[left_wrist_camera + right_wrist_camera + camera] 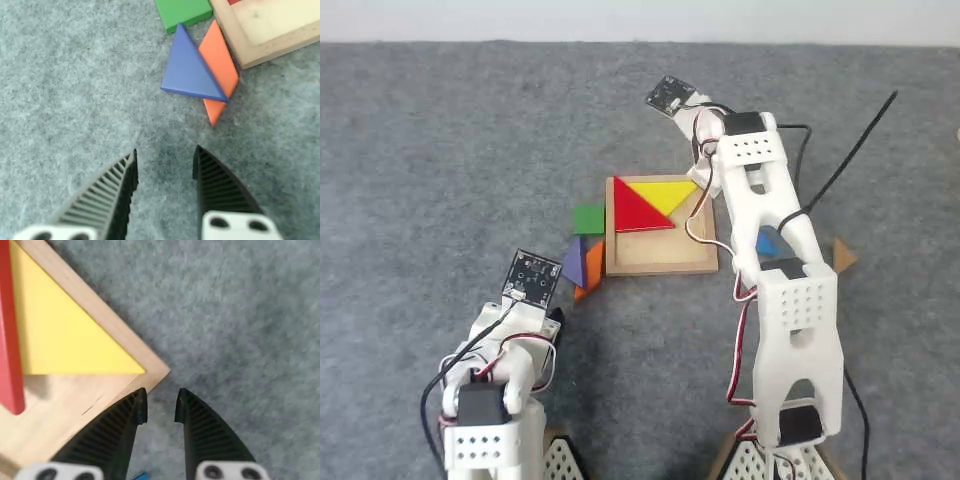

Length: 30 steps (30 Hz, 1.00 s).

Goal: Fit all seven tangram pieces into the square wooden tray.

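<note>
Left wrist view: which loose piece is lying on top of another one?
The blue triangle. Its edge rests over the orange piece beside the tray, while the green piece overlaps nothing.

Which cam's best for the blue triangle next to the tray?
Left wrist view: the blue triangle is large and whole, overlapping the orange piece. High view shows it small beside the tray. Right wrist view faces the tray's corner and yellow triangle.

bright, even, diffuse light from above, shadows faint and soft
</note>
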Tool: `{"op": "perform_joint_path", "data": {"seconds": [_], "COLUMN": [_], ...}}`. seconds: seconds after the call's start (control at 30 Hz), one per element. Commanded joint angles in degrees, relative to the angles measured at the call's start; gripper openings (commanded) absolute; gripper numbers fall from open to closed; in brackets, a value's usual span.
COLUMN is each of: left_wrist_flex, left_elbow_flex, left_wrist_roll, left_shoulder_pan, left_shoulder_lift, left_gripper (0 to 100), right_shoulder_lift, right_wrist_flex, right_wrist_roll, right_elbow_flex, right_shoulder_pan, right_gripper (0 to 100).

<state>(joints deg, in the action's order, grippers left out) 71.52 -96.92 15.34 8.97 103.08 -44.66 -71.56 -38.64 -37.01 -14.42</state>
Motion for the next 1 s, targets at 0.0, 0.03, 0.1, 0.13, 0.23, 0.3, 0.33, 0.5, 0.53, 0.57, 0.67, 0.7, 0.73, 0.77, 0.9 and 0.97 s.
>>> {"op": "perform_joint_path", "data": {"seconds": [0.0, 0.03, 0.1, 0.13, 0.23, 0.3, 0.33, 0.5, 0.53, 0.57, 0.67, 0.7, 0.73, 0.77, 0.9, 0.97], "left_wrist_flex": [0.4, 0.4, 0.4, 0.4, 0.4, 0.4, 0.4, 0.4, 0.4, 0.4, 0.4, 0.4, 0.4, 0.4, 0.4, 0.4], "left_elbow_flex": [0.5, 0.5, 0.5, 0.5, 0.5, 0.5, 0.5, 0.5, 0.5, 0.5, 0.5, 0.5, 0.5, 0.5, 0.5, 0.5], "left_wrist_roll": [0.4, 0.4, 0.4, 0.4, 0.4, 0.4, 0.4, 0.4, 0.4, 0.4, 0.4, 0.4, 0.4, 0.4, 0.4, 0.4], "left_shoulder_pan": [0.4, 0.4, 0.4, 0.4, 0.4, 0.4, 0.4, 0.4, 0.4, 0.4, 0.4, 0.4, 0.4, 0.4, 0.4, 0.4], "left_shoulder_lift": [0.7, 0.7, 0.7, 0.7, 0.7, 0.7, 0.7, 0.7, 0.7, 0.7, 0.7, 0.7, 0.7, 0.7, 0.7, 0.7], "left_gripper": [17, 17, 17, 17, 17, 17, 17, 17, 17, 17, 17, 17, 17, 17, 17, 17], "right_shoulder_lift": [2.7, 3.3, 4.6, 5.8, 10.8, 14.2, 15.9, 29.1, 32.4, 35.1, 40.8, 41.4, 41.3, 40.7, 37.7, 36.1], "right_wrist_flex": [-6.6, -9.3, -12.9, -13.5, -14.4, -14.6, -13.8, 3.6, 7.6, 11.5, 21.1, 21.9, 22.0, 21.5, 21.6, 22.2], "right_wrist_roll": [1.1, 0.7, 0.4, 0.5, 0.7, 1.1, 1.5, 3.3, 3.3, 3.3, 2.5, 2.0, 1.9, 1.9, 1.7, 1.7], "right_elbow_flex": [-4.5, -4.5, -4.5, -4.5, -3.5, 0.3, 3.7, 28.1, 34.2, 40.4, 53.5, 55.1, 55.5, 55.5, 55.4, 54.2], "right_shoulder_pan": [-2.0, -3.2, -5.7, -6.4, -6.7, -7.5, -8.2, -11.6, -12.5, -13.3, -14.3, -14.4, -14.4, -14.4, -14.3, -14.2], "right_gripper": [11.1, 11.1, 11.0, 10.6, 7.2, 7.2, 7.2, 7.2, 7.2, 7.2, 7.3, 7.3, 7.3, 7.3, 7.3, 7.3]}}
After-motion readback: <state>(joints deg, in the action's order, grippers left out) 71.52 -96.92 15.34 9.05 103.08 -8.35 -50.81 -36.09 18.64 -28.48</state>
